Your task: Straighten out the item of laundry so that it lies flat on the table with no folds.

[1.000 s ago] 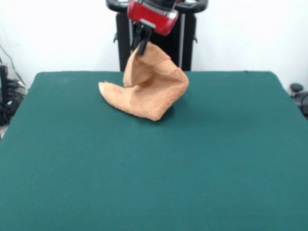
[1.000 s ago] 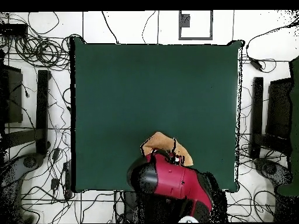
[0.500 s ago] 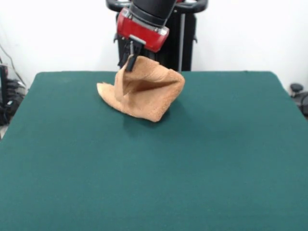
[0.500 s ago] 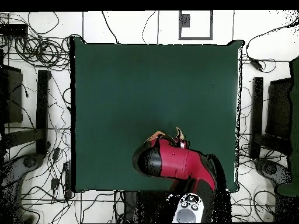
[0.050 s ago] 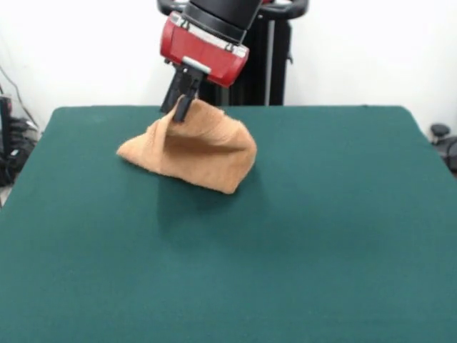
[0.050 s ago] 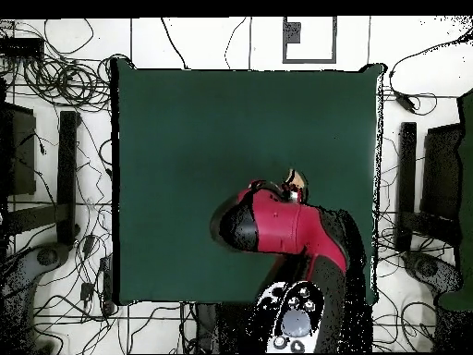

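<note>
Carried left, gripper (image 5: pixel 183 107) jaws pinching the one towel (image 5: pixel 191 147)'s peak; table (image 5: pixel 321 236) has open room all round.

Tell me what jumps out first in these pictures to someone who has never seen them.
The red and black arm coming down from the top of the front view catches the eye first. Its end effector is shut on the peak of an orange-tan towel, which hangs like a tent with its lower edges just above the green table. From overhead the arm covers nearly all of the towel.
</note>
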You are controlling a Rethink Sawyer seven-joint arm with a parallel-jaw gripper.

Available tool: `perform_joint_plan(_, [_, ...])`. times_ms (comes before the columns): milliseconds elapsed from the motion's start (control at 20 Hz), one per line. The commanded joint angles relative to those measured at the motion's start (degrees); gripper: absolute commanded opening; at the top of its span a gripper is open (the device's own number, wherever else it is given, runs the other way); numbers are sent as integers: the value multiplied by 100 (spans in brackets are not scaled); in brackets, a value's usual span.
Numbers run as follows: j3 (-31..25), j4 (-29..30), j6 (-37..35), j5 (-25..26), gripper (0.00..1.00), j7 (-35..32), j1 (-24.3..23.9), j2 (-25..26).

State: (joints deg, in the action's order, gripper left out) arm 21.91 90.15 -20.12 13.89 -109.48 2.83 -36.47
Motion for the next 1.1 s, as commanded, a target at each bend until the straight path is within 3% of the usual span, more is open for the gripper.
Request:
perform_joint_plan(50, [-1227,-1106,-1201,304,0,1289,-196,-27])
perform_joint_plan(350, [-2196,-1022,-1145,373,0,1554,-605,-82])
perform_joint_plan(550, [-2842,-793,24,764,0,1402,-884,-63])
perform_joint_plan(800, [-2903,-865,647,1129,0,586,-797,252])
perform_joint_plan(1100, [-2868,-723,639,1190,0,107,-797,299])
